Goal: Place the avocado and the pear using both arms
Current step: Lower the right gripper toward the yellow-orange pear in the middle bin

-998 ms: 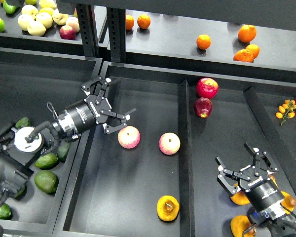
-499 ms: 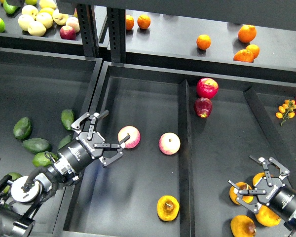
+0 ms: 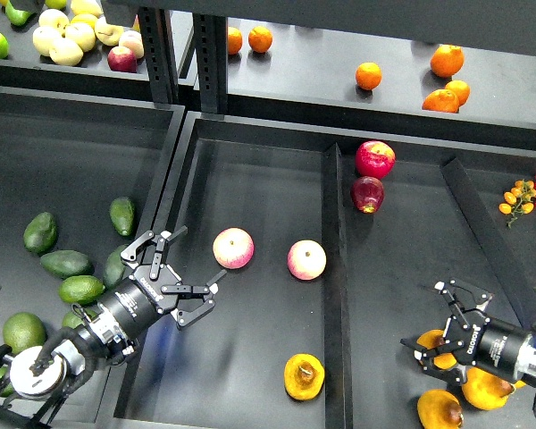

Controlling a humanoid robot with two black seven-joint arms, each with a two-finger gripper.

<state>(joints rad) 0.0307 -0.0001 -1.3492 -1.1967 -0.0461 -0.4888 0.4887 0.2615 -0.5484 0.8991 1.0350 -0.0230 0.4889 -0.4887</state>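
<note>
head view, forward and down (single camera)

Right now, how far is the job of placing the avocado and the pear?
Little looks done. One orange-yellow pear lies in the middle bin, but no avocado does. The left gripper is open and empty beside the avocados in the left bin. The right gripper is open over the pears on the right, gripping none. Both picks and placements remain.

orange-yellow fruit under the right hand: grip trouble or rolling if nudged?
The roundish orange-yellow pear would probably roll if nudged, since it lies loose on the flat black tray floor. Its smooth curved skin may slip between the two fingers of the open right hand. Neighbouring orange-yellow fruits lie close, so they would likely get bumped.
</note>
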